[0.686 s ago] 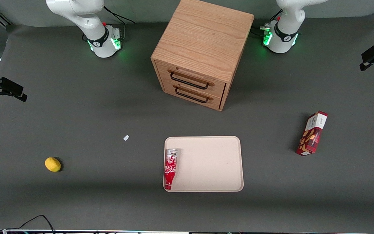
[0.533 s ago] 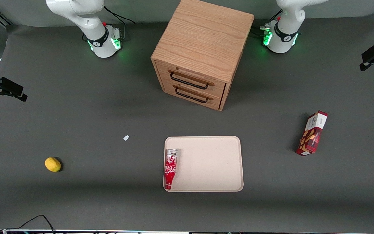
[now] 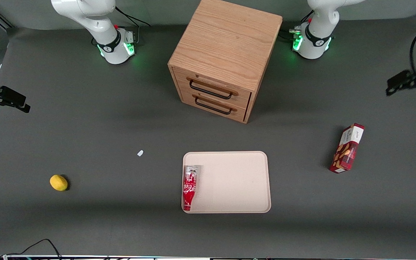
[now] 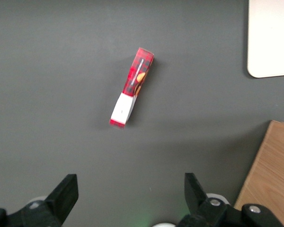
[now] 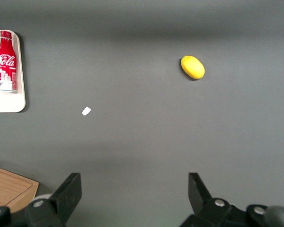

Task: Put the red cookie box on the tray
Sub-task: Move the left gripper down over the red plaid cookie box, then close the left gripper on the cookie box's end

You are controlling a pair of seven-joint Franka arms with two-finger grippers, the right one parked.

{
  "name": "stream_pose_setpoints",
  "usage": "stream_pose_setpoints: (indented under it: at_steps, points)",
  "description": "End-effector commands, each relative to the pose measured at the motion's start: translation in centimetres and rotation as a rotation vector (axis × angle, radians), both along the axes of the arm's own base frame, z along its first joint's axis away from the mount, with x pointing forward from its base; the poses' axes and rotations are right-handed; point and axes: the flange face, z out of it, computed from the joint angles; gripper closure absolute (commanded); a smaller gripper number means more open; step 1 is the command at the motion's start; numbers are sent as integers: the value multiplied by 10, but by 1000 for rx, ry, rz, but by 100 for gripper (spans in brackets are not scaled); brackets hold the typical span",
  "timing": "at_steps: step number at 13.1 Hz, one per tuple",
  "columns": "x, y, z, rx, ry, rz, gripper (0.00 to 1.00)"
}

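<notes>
Two black fingers (image 4: 66, 191) of the pincer (image 4: 128, 196) stand wide apart with nothing between them, hanging high above bare grey tabletop (image 3: 85, 119) at the working arm's end. In the front view the pincer (image 3: 397, 82) shows only as a dark blurred shape at the picture's edge.

Nearest the pincer is the box (image 4: 131, 87), lying alone on the tabletop below it and a little ahead of the fingertips, touching nothing. It is slim and oblong, dark red along most of its length, with a white panel at the end closer to the pincer and an orange-tan cookie picture partway along the red part. In the front view the box (image 3: 347, 147) rests on a narrow side, its white end turned toward the arm bases, tan cookies printed over the red, a thin shadow along one flank.

Farther from the pincer, well apart from the box, lies the tray (image 3: 240, 180), cream, flat, with rounded corners and a low rim; only one corner of the tray (image 4: 270, 42) enters the wrist view. A red Coca-Cola bottle (image 3: 189, 187) lies on it along the edge farthest from the box. The wooden cabinet (image 3: 226, 54) with two black-handled drawers stands between the arm bases. Farthest off, toward the parked arm's end, are a small white scrap (image 3: 140, 153) and a lemon (image 3: 59, 182).
</notes>
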Motion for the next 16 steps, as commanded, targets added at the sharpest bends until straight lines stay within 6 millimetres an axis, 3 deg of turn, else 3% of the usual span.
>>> stream_pose_setpoints:
  at_steps: [1,5,7,10,12,13,16]
  points:
    - [20,3,-77,26,-2,-111,0]
    - [42,9,-192,23,-8,-209,0]
    - [49,10,-240,6,-6,-233,0]
    - [52,17,-294,-10,-21,-283,0]
    - [48,16,-314,-15,-23,-283,0]
    - [47,18,-320,-23,-17,-275,8]
    - [47,19,-321,-22,-15,-272,70]
